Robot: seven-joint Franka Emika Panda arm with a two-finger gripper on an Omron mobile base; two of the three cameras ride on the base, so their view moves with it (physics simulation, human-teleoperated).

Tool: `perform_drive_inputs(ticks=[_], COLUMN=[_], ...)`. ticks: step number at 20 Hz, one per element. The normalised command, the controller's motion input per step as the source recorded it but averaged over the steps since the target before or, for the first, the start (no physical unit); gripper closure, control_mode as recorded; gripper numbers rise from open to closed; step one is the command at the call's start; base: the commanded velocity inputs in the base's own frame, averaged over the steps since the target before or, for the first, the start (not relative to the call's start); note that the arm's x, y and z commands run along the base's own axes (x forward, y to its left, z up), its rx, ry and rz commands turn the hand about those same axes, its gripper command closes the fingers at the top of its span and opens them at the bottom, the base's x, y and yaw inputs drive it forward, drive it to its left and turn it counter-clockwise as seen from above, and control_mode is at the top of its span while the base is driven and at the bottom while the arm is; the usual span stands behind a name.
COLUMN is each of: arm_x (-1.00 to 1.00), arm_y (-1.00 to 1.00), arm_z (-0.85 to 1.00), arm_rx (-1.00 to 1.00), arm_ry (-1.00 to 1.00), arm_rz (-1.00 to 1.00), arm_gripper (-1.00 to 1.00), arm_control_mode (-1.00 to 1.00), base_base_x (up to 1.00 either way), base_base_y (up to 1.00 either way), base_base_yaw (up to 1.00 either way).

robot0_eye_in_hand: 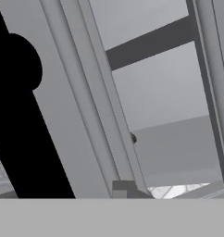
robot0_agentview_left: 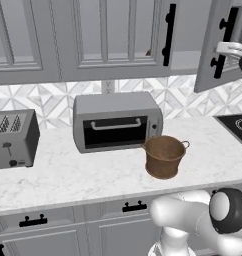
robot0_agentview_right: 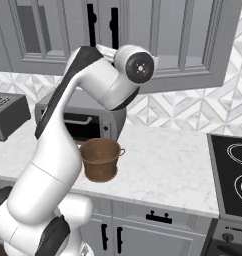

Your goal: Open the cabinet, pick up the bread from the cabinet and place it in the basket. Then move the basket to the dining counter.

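Observation:
The grey wall cabinet has its right door swung partly open, while its left door stays shut. My gripper is up beside that door's black bar handle; whether its fingers are closed on the handle cannot be told. In the hand view the handle looms black on the left, with the door's edge and the grey inner shelf beyond it. The bread is hidden. The brown woven basket stands empty on the marble counter, in front of the toaster oven.
A silver toaster oven sits against the tiled wall and a toaster stands to its left. A black cooktop lies at the right end. Lower cabinets with short black pulls run below the counter.

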Motion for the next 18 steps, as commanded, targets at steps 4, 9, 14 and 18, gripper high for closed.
perform_drive_inputs(ticks=[4, 9, 14, 18], arm_x=[-0.38, -0.36, -0.45, -0.52], arm_y=[-1.00, -1.00, -1.00, -1.00], arm_z=[0.00, 0.00, 0.00, 0.00], arm_rx=[0.06, 0.06, 0.08, 0.08], arm_ry=[0.00, 0.00, -0.02, -0.04], arm_rz=[0.02, 0.00, 0.02, 0.02], arm_gripper=[1.00, 1.00, 1.00, 1.00], arm_control_mode=[-1.00, -1.00, -1.00, -1.00], base_base_x=[0.00, 0.00, 0.00, 0.00], base_base_y=[0.00, 0.00, 0.00, 0.00], base_base_yaw=[0.00, 0.00, 0.00, 0.00])
